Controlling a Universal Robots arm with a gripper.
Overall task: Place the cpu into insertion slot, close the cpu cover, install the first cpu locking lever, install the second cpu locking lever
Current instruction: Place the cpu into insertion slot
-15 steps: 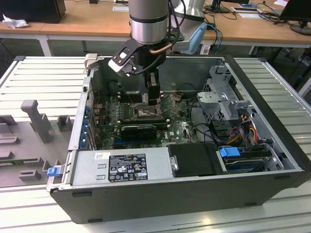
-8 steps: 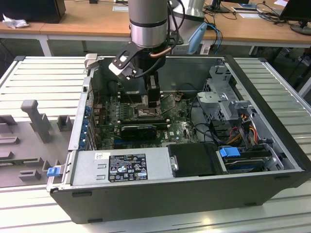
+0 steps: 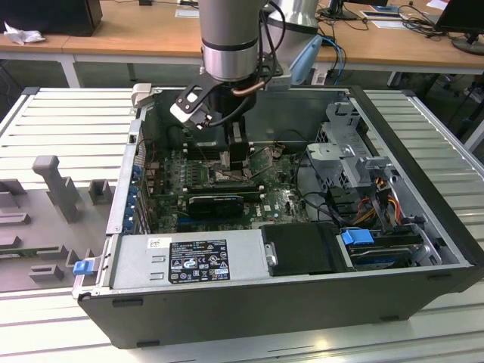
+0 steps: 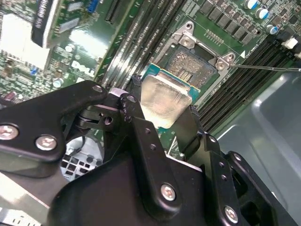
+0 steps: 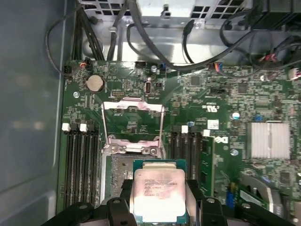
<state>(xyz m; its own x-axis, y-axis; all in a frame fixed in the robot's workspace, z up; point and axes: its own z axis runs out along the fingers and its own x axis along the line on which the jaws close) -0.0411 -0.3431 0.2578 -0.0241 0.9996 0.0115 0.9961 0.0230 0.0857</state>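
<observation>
First wrist view: claw clamps cpu partly over insertion slot (cpu cover flipped open).

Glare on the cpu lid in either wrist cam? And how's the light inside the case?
Second wrist view: strong glare across the cpu lid, and the heatsink is washed out white. First wrist view: the lid is unevenly lit, with bright glare on its lower part. Exterior view: the motherboard sits dim and shaded inside the case.
</observation>
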